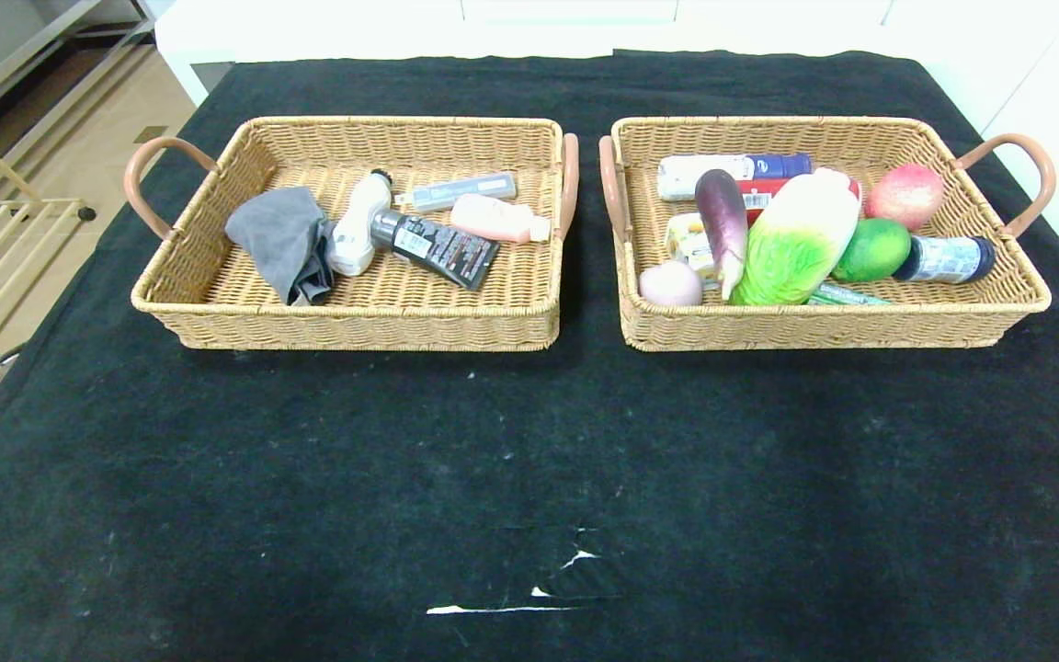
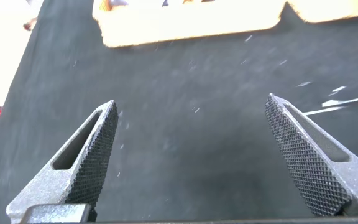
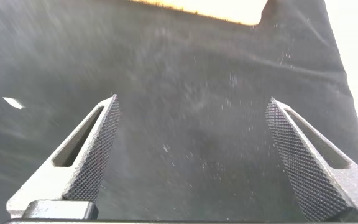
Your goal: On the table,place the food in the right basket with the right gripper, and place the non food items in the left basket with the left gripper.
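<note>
A black cloth covers the surface (image 1: pixel 529 441), which fills most of the head view, with pale floor and a metal rack at the far left edge and white furniture along the top. A small tear in the cloth shows white near the bottom centre.

Two wicker baskets stand side by side in the upper half of the frame, their inner handles close together. The left basket (image 1: pixel 217 303), in the upper left, holds a crumpled grey cloth (image 1: pixel 283 241) at its left side, a white bottle (image 1: pixel 355 230) just beside it, a dark tube (image 1: pixel 438 248) lying diagonally in the middle, a pink bottle (image 1: pixel 495 219) toward the right wall, and a slim grey tube (image 1: pixel 456 191) behind them.

The right basket (image 1: pixel 860 326), in the upper right, holds a purple eggplant (image 1: pixel 723 225) leaning beside a large green-and-white cabbage (image 1: pixel 801 239), a pale pink round item (image 1: pixel 670 283) at the front left corner, a green mango (image 1: pixel 873 250), a red peach (image 1: pixel 905 195), a white-and-blue tube (image 1: pixel 732 170) along the back, and a dark-capped bottle (image 1: pixel 948 259) at the right.

Neither arm shows in the head view. In the left wrist view, the left gripper (image 2: pixel 191 165) hangs over bare black cloth with its fingers spread wide and nothing between them; a basket edge lies at the top of that frame. The right gripper (image 3: pixel 191 165) is likewise spread wide and empty over the cloth.
</note>
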`<state>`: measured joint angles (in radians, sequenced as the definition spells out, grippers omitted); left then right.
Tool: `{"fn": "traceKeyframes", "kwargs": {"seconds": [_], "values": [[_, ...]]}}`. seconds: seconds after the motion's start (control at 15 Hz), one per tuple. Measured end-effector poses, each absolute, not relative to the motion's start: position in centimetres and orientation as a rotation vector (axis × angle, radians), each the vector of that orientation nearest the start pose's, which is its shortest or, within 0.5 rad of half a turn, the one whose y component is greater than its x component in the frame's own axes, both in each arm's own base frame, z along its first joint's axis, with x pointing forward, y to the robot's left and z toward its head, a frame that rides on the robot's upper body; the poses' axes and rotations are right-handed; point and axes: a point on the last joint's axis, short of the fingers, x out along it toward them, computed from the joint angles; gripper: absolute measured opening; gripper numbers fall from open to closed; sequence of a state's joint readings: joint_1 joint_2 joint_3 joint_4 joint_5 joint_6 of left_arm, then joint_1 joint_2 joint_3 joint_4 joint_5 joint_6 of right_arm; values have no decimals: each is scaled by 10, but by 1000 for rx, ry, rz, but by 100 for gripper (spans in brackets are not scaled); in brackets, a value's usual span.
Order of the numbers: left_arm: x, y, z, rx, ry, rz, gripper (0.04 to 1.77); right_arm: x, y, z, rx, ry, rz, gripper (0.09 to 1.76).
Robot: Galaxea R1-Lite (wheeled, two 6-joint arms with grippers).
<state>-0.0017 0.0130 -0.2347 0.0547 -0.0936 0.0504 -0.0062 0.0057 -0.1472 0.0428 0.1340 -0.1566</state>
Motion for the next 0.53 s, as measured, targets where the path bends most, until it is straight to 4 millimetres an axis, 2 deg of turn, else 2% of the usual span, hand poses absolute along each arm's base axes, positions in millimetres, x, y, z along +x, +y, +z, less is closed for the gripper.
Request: {"fn": "traceKeyframes", "kwargs": {"seconds": [0.27, 0.53], "values": [[-29, 0, 93, 61, -38, -23, 172, -24, 1, 82, -205, -37, 32, 171], [-25, 0, 77, 55, 18, -13, 172, -23, 1, 72, -157, 31, 36, 171]]}}
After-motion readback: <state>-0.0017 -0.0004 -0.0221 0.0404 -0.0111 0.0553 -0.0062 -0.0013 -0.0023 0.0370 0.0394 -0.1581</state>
